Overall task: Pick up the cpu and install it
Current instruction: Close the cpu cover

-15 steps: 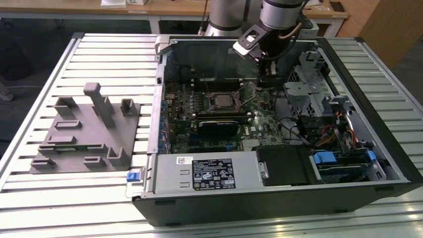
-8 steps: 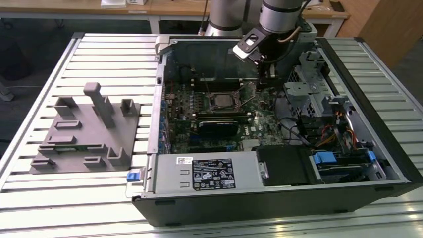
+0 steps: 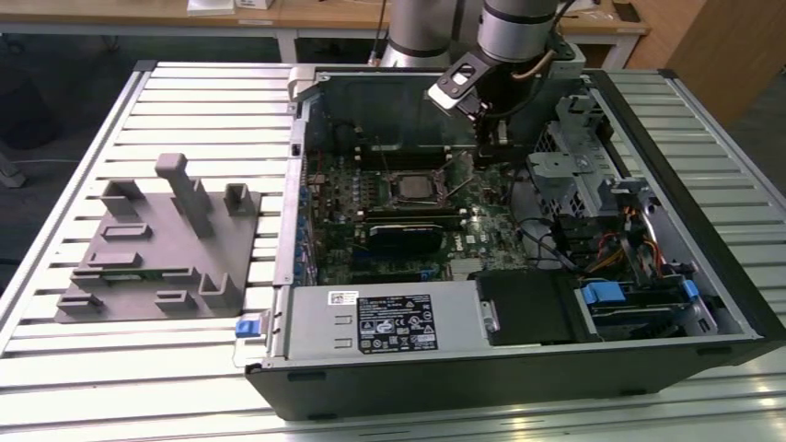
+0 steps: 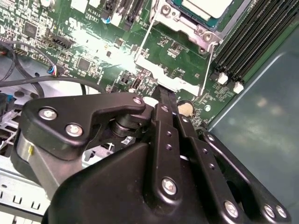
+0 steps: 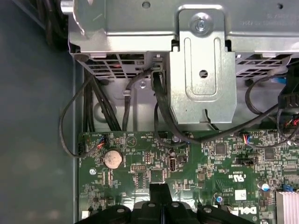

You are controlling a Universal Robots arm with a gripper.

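Grey fixture [image 3: 154, 244] sits on the worktop [image 3: 50, 368] at the exterior view's left. In the open case [image 3: 491, 391], the cpu [image 4: 205, 5] lies seated in its socket [image 4: 180, 23]. Just right, jaws hang pressed together, empty, over the motherboard [image 5: 210, 163].

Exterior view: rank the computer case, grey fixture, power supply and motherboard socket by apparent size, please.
Largest to smallest:
1. computer case
2. grey fixture
3. power supply
4. motherboard socket
No two look close in size.
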